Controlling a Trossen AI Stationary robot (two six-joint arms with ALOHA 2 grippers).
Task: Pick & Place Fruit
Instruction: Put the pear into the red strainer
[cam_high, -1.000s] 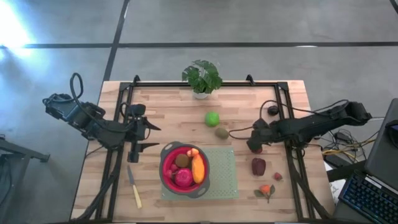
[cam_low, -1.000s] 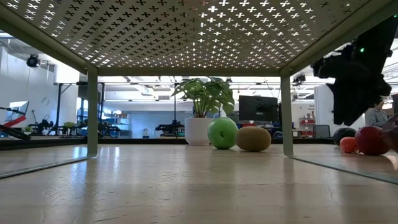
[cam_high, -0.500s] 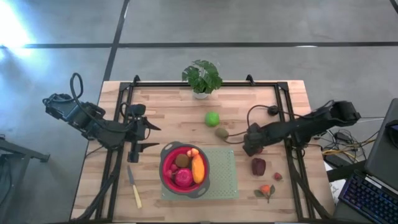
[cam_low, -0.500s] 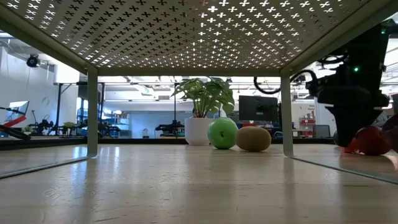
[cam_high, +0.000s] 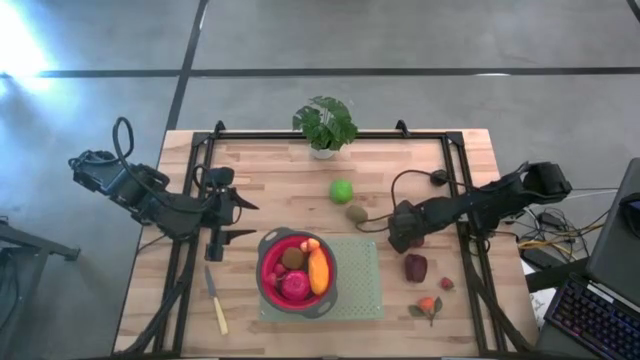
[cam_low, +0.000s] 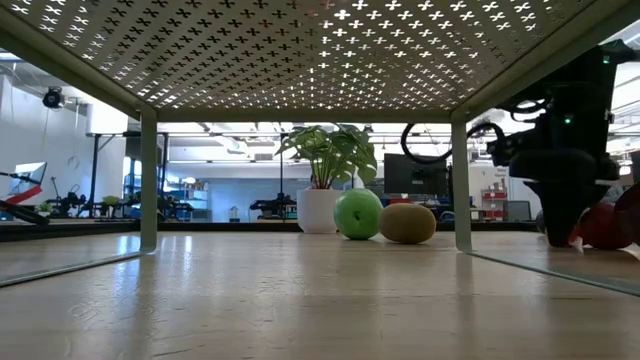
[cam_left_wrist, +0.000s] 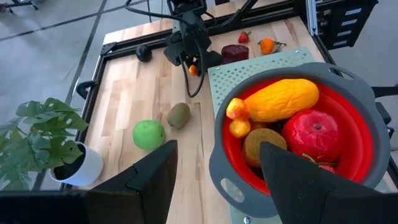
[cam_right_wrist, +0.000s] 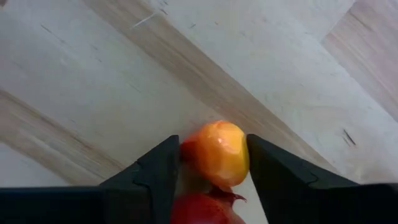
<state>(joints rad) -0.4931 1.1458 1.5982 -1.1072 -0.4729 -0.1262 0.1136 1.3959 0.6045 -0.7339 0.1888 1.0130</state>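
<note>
- Table (cam_high: 250, 165): I saw a pale wooden top with a green mat (cam_high: 362, 280) at its 6 o'clock edge.
- Bowl (cam_high: 268, 285): red with a grey rim, at 6 o'clock, on the mat's left part; it held an orange elongated piece (cam_high: 319, 270), a red apple (cam_high: 295, 287), a kiwi (cam_high: 292, 258) and small pieces.
- Left gripper (cam_high: 222, 215): I held it at 9 o'clock, fingers apart, nothing between them.
- Right gripper (cam_high: 402, 233): at 3 o'clock, low over the table; its fingers (cam_right_wrist: 155, 177) pressed both sides of a small orange-red fruit (cam_right_wrist: 216, 154).
- Loose fruit: green ball (cam_high: 342, 190) and second kiwi (cam_high: 356, 213) sat near centre; dark-red lump (cam_high: 415, 267) at 4 o'clock.
</note>
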